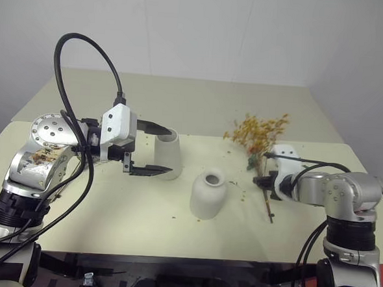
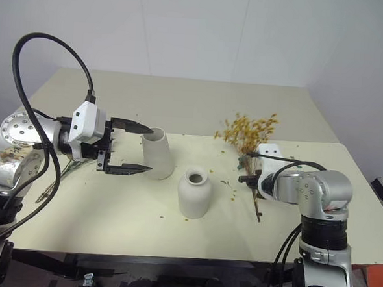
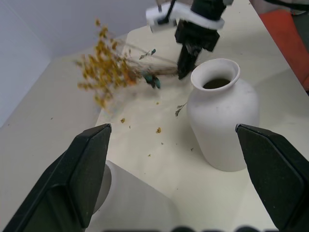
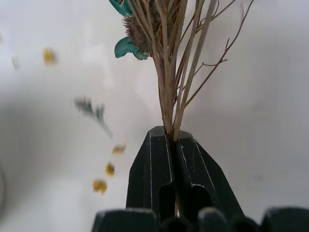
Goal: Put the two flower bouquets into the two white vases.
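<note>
Here the right gripper (image 4: pixel 172 137) pinches the yellow bouquet's (image 1: pixel 260 133) stems — the left gripper (image 1: pixel 157 149) spread wide near the tall vase (image 1: pixel 168 150).

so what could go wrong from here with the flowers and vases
The right tool pinches only a few thin brown stems of the yellow bouquet, so they could slip or snap on the way over. Petals already litter the table; more may shed. The squat vase has a narrow neck, so the splayed stems might catch its rim and tip it. The open left tool sits near the tall vase and could nudge it.
</note>
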